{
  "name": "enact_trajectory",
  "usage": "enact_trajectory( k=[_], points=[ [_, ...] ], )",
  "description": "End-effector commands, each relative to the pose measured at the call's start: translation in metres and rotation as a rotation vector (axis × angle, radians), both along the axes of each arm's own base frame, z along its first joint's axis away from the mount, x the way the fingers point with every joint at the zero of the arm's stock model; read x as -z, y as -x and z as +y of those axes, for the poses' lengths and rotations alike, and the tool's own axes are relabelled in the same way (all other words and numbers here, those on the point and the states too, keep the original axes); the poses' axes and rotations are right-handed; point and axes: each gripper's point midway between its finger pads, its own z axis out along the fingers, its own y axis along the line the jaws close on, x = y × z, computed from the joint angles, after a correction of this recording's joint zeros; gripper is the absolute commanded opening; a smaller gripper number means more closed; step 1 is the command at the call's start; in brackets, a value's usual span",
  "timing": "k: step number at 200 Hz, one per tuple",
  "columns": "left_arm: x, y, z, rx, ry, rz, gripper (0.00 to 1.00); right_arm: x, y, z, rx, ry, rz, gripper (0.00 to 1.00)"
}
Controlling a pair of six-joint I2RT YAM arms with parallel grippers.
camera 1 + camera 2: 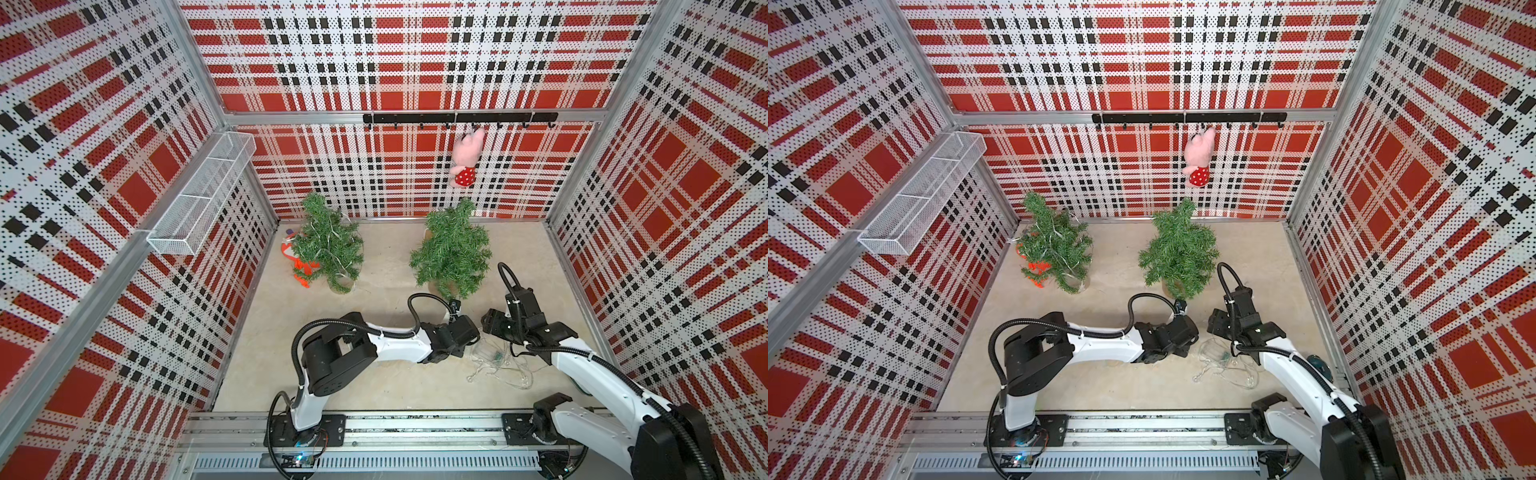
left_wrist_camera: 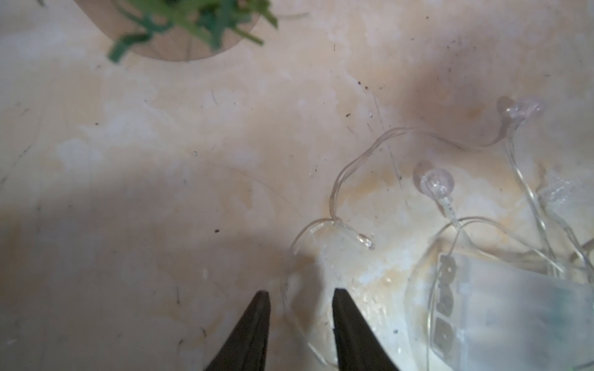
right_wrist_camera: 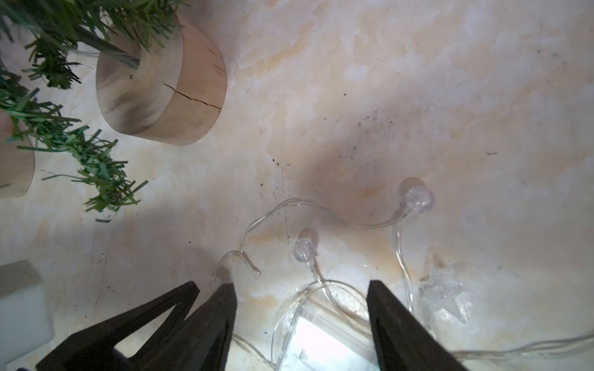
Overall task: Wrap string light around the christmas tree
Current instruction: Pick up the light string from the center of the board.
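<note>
We look down into a plaid-walled booth with a pale, blotchy counter. Toward the back stand two small green trees. The bare Christmas tree is on the right, on a round wooden base. The second tree, to its left, already has thin pale strands draped over its branches.

The string light lies in a loose tangle of clear wire flat on the counter. It is in front of the bare Christmas tree and apart from it, and none of it is on that tree. The wrist views show two round bulbs, a star-shaped bulb and a clear battery box among the loops.

Both arms reach in low over the tangle, their wrists close together. The left tool has its jaws part-way apart. A loop of wire runs through the gap, unpinched, so it holds nothing. The right tool is spread wide above the battery box and wires, gripping nothing.

On the back wall a pink plush toy hangs from a black hook rail. A white wire basket is mounted on the left wall.
</note>
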Motion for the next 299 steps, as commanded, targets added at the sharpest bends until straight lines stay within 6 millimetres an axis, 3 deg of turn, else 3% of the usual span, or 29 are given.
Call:
enact_trajectory(
  k=[1, 27, 46, 76, 99, 121, 151, 175, 189, 215, 244, 267, 299],
  points=[
    [0.010, 0.004, -0.005, 0.015, -0.032, 0.018, 0.36, -0.006, -0.004, -0.002, -0.002, 0.007, -0.034, 0.69],
    [0.022, 0.008, 0.003, 0.007, -0.061, 0.040, 0.29, -0.011, -0.006, -0.003, 0.005, 0.004, -0.065, 0.69],
    [0.030, 0.011, 0.010, -0.008, -0.076, 0.053, 0.17, -0.020, -0.010, -0.001, 0.005, -0.012, -0.098, 0.69],
    [0.025, 0.006, 0.016, -0.022, -0.079, 0.034, 0.02, -0.025, -0.011, 0.002, -0.011, -0.023, -0.112, 0.68],
    [-0.003, -0.010, 0.022, -0.050, -0.052, -0.026, 0.00, -0.024, -0.009, 0.001, -0.022, -0.013, -0.106, 0.68],
    [-0.046, -0.024, 0.034, -0.084, -0.028, -0.112, 0.00, -0.026, -0.007, 0.002, -0.033, -0.011, -0.114, 0.68],
    [-0.102, -0.029, 0.046, -0.104, 0.018, -0.211, 0.00, -0.035, -0.006, 0.007, -0.086, -0.026, -0.175, 0.68],
    [-0.124, -0.029, 0.057, -0.112, 0.057, -0.240, 0.00, -0.046, -0.004, 0.019, -0.162, -0.050, -0.237, 0.66],
    [-0.114, -0.026, 0.053, -0.084, 0.090, -0.197, 0.01, -0.043, 0.000, 0.019, -0.166, -0.032, -0.219, 0.66],
    [-0.084, -0.013, 0.026, -0.023, 0.096, -0.135, 0.30, -0.027, 0.003, 0.013, -0.143, -0.001, -0.152, 0.66],
    [-0.049, -0.001, -0.001, 0.038, 0.065, -0.085, 0.49, -0.021, 0.004, 0.011, -0.114, -0.007, -0.127, 0.66],
    [-0.021, -0.001, -0.003, 0.041, 0.037, -0.034, 0.54, -0.020, 0.003, 0.011, -0.107, -0.011, -0.130, 0.66],
    [-0.007, -0.005, -0.005, 0.038, 0.029, -0.007, 0.51, -0.019, 0.003, 0.011, -0.105, -0.010, -0.129, 0.66]
  ],
)
